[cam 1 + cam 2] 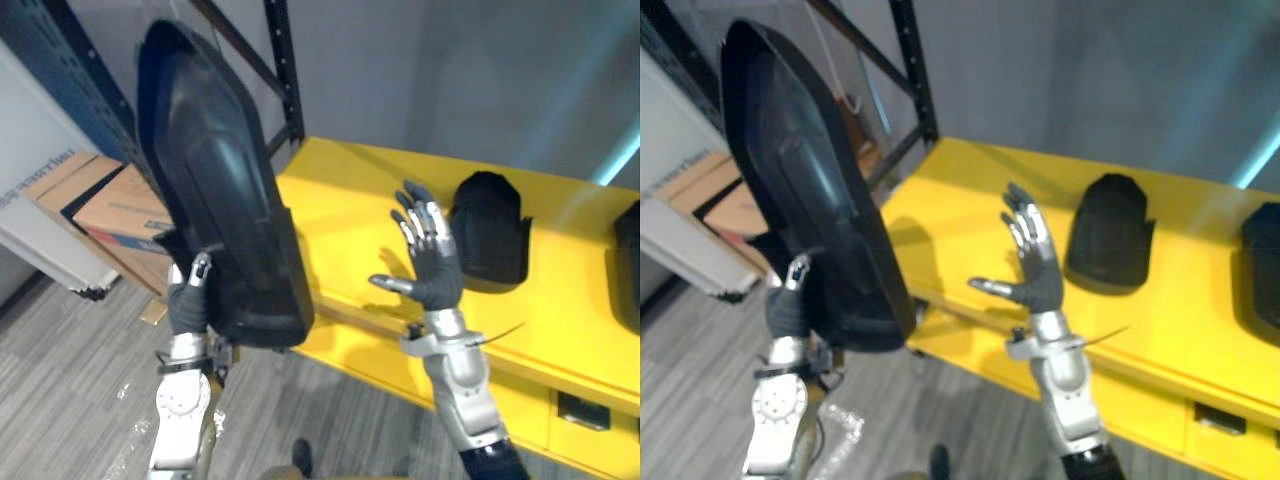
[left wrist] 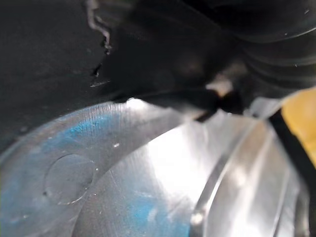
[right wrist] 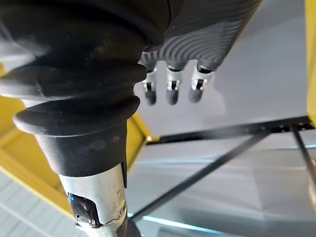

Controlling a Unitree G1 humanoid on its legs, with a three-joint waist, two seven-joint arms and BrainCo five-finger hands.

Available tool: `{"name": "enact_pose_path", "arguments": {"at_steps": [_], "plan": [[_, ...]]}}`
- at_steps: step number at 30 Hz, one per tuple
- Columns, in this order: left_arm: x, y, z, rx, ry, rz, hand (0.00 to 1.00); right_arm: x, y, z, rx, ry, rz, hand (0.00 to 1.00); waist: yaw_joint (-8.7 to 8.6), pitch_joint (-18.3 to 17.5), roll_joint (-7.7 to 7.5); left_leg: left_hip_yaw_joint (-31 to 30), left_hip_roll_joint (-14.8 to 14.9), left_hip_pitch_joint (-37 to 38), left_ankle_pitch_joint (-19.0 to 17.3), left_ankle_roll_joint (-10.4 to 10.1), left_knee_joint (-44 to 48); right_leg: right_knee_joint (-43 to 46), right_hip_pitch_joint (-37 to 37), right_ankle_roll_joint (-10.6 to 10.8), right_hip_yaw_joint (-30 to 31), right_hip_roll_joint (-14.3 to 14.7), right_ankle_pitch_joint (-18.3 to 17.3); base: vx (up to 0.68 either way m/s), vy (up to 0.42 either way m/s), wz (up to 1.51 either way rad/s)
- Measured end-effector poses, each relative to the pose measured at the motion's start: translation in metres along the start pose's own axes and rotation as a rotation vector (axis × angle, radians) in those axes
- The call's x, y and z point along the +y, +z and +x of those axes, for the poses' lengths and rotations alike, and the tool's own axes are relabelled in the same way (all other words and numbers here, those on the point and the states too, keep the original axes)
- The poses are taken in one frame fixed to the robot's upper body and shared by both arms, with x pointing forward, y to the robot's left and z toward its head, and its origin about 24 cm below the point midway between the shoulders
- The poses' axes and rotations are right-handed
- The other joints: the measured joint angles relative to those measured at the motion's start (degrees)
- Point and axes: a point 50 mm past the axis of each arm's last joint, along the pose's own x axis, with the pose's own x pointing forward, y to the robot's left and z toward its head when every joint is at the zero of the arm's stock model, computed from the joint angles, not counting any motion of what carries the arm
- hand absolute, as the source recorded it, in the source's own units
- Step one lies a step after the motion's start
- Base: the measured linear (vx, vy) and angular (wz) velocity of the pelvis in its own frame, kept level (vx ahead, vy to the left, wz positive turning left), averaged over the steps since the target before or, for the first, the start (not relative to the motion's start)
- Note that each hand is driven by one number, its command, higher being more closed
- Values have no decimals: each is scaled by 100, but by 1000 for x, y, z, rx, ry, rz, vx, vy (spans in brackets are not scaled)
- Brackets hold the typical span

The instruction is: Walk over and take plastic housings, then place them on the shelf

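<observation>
A large black plastic housing [image 1: 215, 180] stands nearly upright at the left, beside the end of the yellow shelf [image 1: 340, 200]. My left hand [image 1: 187, 300] grips its lower edge from below, thumb pressed on its near face; its dark surface [image 2: 49, 59] looms close in the left wrist view. My right hand [image 1: 432, 265] is raised in front of the shelf, fingers [image 3: 171, 89] straight and spread, holding nothing. A smaller black housing [image 1: 490, 230] lies on the shelf just beyond that hand. Another black housing [image 1: 630, 265] lies at the shelf's right edge.
A black metal rack upright [image 1: 285, 70] with diagonal braces rises behind the shelf's left end. Cardboard boxes [image 1: 110, 205] and a white panel [image 1: 40, 240] stand on the floor at the left. The left half of the shelf top is bare.
</observation>
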Motion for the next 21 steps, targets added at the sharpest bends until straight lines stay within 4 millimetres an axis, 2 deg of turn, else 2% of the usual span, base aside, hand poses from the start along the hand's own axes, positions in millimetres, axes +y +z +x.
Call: {"name": "enact_pose_path", "arguments": {"at_steps": [3,5,6,9,11,13,15,17,21], "plan": [[3,-1,1,12,28,21,100,8,2,5,-34,50,17,0,27,34,-22,-1,90,-37,-1,-1,132,68,2,-78,314,31,-79,-54,-12,1],[2,-11,5,41,22,70,100,13,3,11,-51,73,-18,0,31,111,78,36,140,86,-43,-59,-55,54,-29,-66,441,65,-81,-112,-29,-22],[3,-16,5,57,19,87,100,14,3,11,-52,74,-33,0,13,123,75,63,146,171,-60,-84,-172,62,-38,-60,491,67,-78,-107,22,-37],[11,-25,9,103,11,140,100,15,2,9,-49,23,-82,0,-33,77,155,450,121,531,-146,-212,-634,142,-292,-21,1012,5,-89,-93,101,-72],[23,-23,18,103,39,196,100,18,3,4,-56,-17,-72,0,-43,67,25,818,76,569,-171,-220,-835,143,-573,60,1360,-58,-39,-69,148,-89],[36,-21,23,110,54,269,100,25,5,-2,-57,-31,-39,0,-52,19,-86,1157,74,642,-132,-235,-1044,47,-750,8,1411,-95,75,-10,114,-89],[47,-22,26,141,65,349,100,38,7,-4,-58,-7,9,0,-74,-33,-164,1495,91,750,-114,-198,-1092,-250,-737,78,1447,-143,374,39,88,-82],[49,-30,39,173,43,394,100,46,9,-5,-61,20,36,0,-197,-94,-181,1597,92,744,-111,-190,-1083,-458,-694,267,1521,-131,618,64,54,-32],[57,-39,71,214,37,466,100,48,4,-13,-3,65,34,0,-371,-143,-101,1614,125,753,-69,-172,-1163,-657,-654,275,1505,-52,773,57,-5,-8]]}}
